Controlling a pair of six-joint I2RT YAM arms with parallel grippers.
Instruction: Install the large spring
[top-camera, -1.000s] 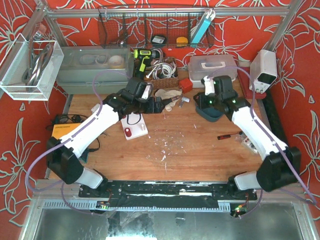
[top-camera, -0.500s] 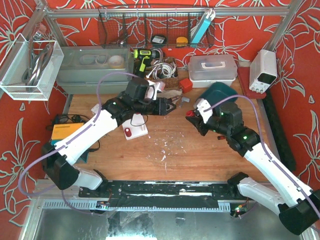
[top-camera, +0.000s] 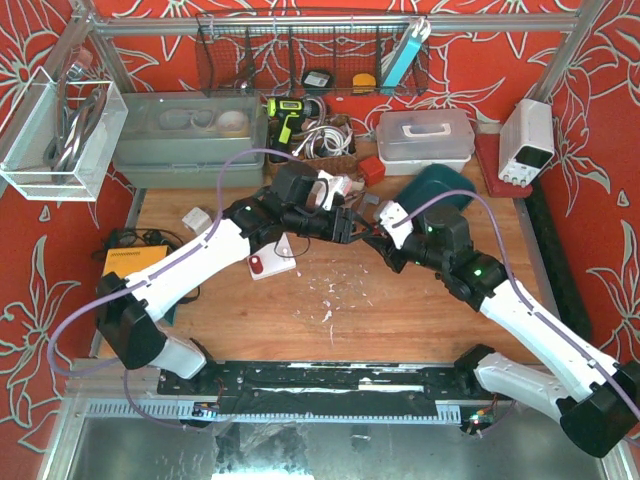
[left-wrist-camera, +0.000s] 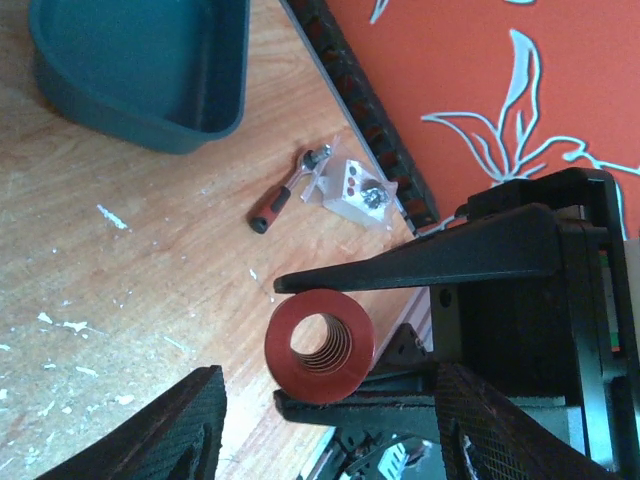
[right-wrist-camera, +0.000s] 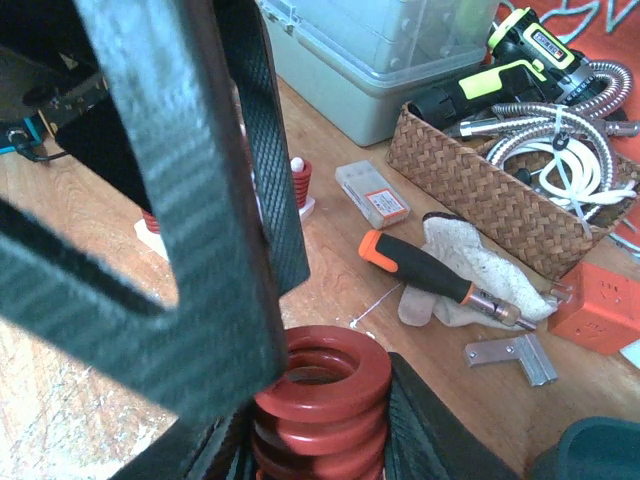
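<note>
The large red spring (right-wrist-camera: 320, 400) stands between the fingers of my right gripper (right-wrist-camera: 320, 432), which is shut on it. In the left wrist view the spring (left-wrist-camera: 318, 348) shows end-on, clamped between the right gripper's black fingers (left-wrist-camera: 420, 265). My left gripper (left-wrist-camera: 328, 392) is open, its mesh pads (left-wrist-camera: 175, 425) wide apart on either side of the spring without touching it. From above, the left gripper (top-camera: 350, 227) and right gripper (top-camera: 379, 239) meet over mid-table. A white base plate (top-camera: 268, 262) holding a small red spring on a post (right-wrist-camera: 300, 180) lies to the left.
A teal bowl (top-camera: 440, 188) sits behind the right arm. An orange-and-black screwdriver (right-wrist-camera: 420, 270), a glove (right-wrist-camera: 480, 270) and a wicker basket (right-wrist-camera: 500, 190) lie at the back. A small ratchet (left-wrist-camera: 285, 195) and a hardware bag (left-wrist-camera: 355, 190) lie near the right edge.
My right gripper has swung from the teal bowl toward mid-table carrying the spring. My left arm has reached right, so its open fingers now flank the spring.
</note>
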